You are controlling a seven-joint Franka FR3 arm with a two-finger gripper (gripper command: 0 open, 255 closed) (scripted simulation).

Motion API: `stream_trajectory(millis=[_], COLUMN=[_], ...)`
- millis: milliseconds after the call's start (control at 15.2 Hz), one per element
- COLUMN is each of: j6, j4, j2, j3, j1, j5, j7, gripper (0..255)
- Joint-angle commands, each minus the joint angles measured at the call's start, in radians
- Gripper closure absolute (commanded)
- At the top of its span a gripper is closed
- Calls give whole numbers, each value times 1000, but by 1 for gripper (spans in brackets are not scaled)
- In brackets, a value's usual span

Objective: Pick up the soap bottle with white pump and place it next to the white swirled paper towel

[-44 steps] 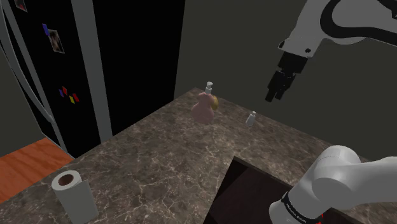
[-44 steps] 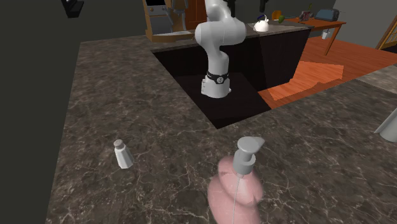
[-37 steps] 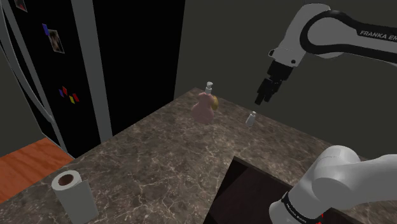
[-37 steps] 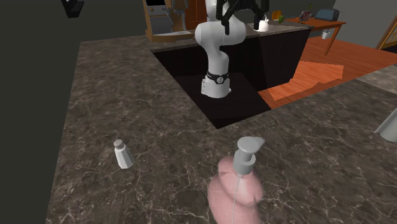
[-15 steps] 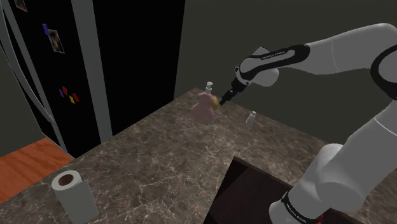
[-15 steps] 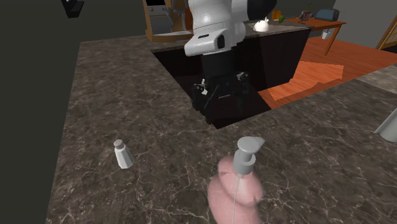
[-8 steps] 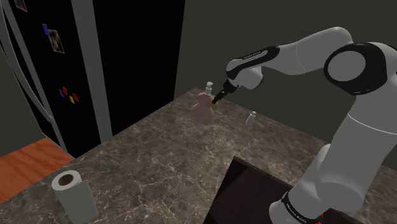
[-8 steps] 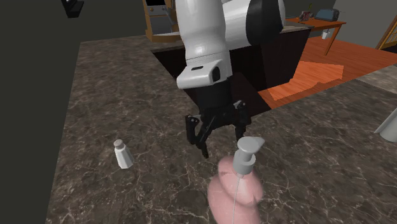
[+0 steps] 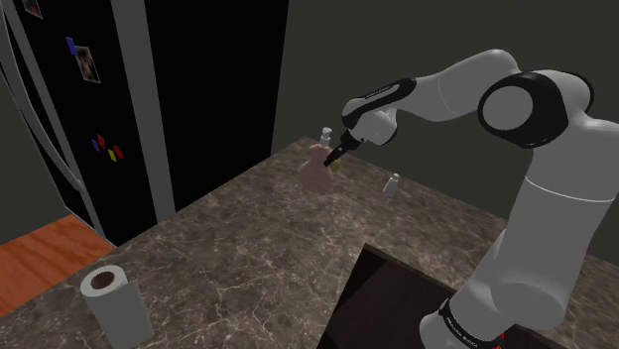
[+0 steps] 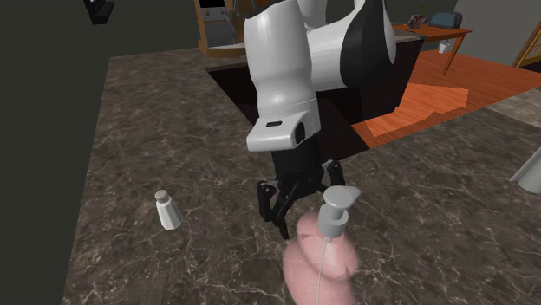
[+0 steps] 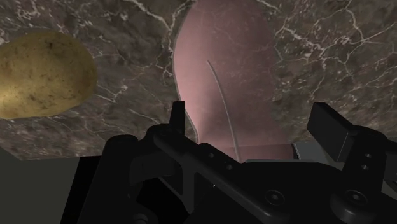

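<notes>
Pink soap bottle upright near the far corner of the worktop, not yet lifted. Straddled by the claw, spread wide, apparently not gripping. Potato just beside. Left to do: close, lift, carry to the paper towel at the opposite end.

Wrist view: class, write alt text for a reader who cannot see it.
The open black claw straddles a pink soap bottle without gripping it, on a dark marbled counter. A brown potato lies beside the bottle.
</notes>
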Motion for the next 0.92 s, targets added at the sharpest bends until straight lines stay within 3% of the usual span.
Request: stream_trajectory(millis=[0, 330, 396, 858], j6=[3, 3, 3, 3], j4=[0, 0, 0, 0], j2=[3, 3, 3, 3], j3=[2, 2, 2, 2], j1=[-1, -1, -1, -1], j5=[5, 5, 5, 4], j7=[-4, -4, -4, -4], gripper=[0, 0, 255, 255])
